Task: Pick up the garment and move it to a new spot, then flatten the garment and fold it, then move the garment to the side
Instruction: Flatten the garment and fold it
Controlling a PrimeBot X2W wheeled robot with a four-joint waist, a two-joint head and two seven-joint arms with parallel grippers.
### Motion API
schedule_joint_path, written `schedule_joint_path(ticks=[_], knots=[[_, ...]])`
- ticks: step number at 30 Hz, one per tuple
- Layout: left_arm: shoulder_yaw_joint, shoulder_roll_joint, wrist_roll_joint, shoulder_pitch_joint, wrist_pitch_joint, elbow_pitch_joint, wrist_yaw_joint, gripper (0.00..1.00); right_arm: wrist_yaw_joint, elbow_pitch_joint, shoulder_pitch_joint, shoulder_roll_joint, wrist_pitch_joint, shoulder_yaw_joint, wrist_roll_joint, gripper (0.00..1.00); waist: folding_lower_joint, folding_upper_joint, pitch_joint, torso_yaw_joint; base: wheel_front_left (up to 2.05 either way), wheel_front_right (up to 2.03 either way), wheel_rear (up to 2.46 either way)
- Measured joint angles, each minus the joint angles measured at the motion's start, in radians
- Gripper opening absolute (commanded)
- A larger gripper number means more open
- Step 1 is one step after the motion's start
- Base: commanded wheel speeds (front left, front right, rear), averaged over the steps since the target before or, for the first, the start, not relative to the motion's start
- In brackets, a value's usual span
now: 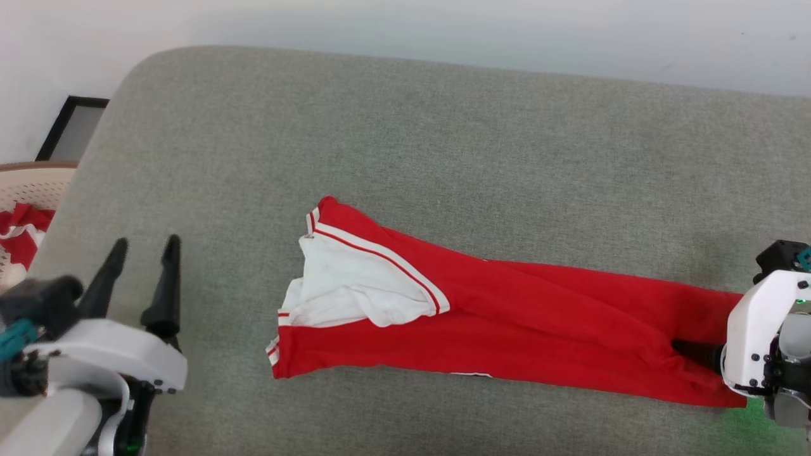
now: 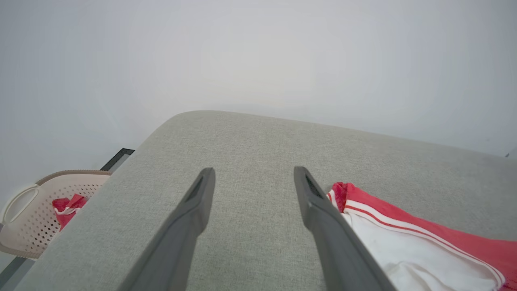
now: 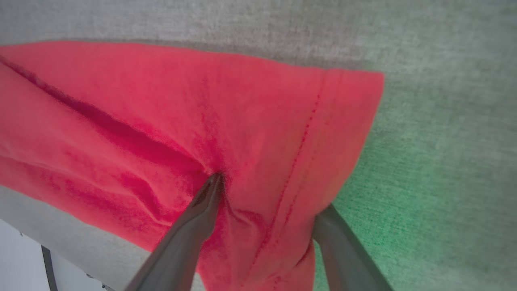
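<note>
The garment (image 1: 538, 304) lies on the grey padded surface (image 1: 405, 126) as a long red strip running left to right, with a white panel and red-white striped trim at its left end. My left gripper (image 1: 146, 244) is open over bare padding, well left of that end; in the left wrist view the garment (image 2: 404, 242) sits just right of the left gripper (image 2: 254, 171). My right gripper (image 1: 694, 352) is at the garment's right hem. In the right wrist view the right gripper (image 3: 270, 194) stands wide open astride the garment (image 3: 161, 113), one finger on top of the cloth, the other coming out from under the hem.
A pale perforated basket (image 1: 31, 183) holding red-and-white cloth stands off the surface's left edge, seen again as the basket (image 2: 32, 202). A black-framed panel (image 1: 70, 126) sits on the floor behind it. A white wall runs behind the surface. Bare padding stretches above and below the garment.
</note>
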Motion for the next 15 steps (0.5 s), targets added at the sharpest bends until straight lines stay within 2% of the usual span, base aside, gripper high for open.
schedule_joint_path(ticks=[3, 4, 5, 6, 9, 15], knots=[[0.098, -0.064, 0.068, 0.06, 0.0, 0.016, -0.038, 1.0, -0.001, 0.025, -0.015, -0.014, -0.004, 0.028, 0.018, 1.0, 0.0, 0.0, 0.001, 0.004, 0.0, 0.0, 0.0], [0.128, -0.086, 0.09, 0.076, 0.0, 0.018, -0.054, 1.0, -0.001, 0.029, -0.017, -0.021, -0.006, 0.041, 0.02, 0.77, 0.0, 0.0, 0.001, 0.004, 0.0, 0.0, 0.0], [0.156, -0.109, 0.103, 0.091, 0.0, 0.026, -0.067, 1.0, -0.001, 0.032, -0.018, -0.028, -0.009, 0.054, 0.025, 0.3, 0.0, 0.0, 0.0, 0.005, 0.0, 0.0, 0.0], [0.174, -0.126, 0.123, 0.107, 0.0, 0.035, -0.083, 1.0, -0.001, 0.035, -0.018, -0.035, -0.01, 0.064, 0.037, 0.0, 0.0, 0.0, 0.0, 0.006, 0.0, 0.0, 0.0], [0.245, -0.182, 0.166, 0.14, 0.0, 0.055, -0.127, 1.0, -0.001, 0.051, -0.025, -0.035, -0.019, 0.075, 0.078, 0.0, 0.0, 0.0, -0.003, 0.007, 0.0, 0.0, 0.0], [0.343, -0.254, 0.243, 0.181, 0.0, 0.089, -0.199, 1.0, 0.0, 0.069, -0.033, -0.043, -0.031, 0.088, 0.09, 0.0, 0.0, 0.0, -0.01, 0.006, 0.0, 0.0, 0.0]])
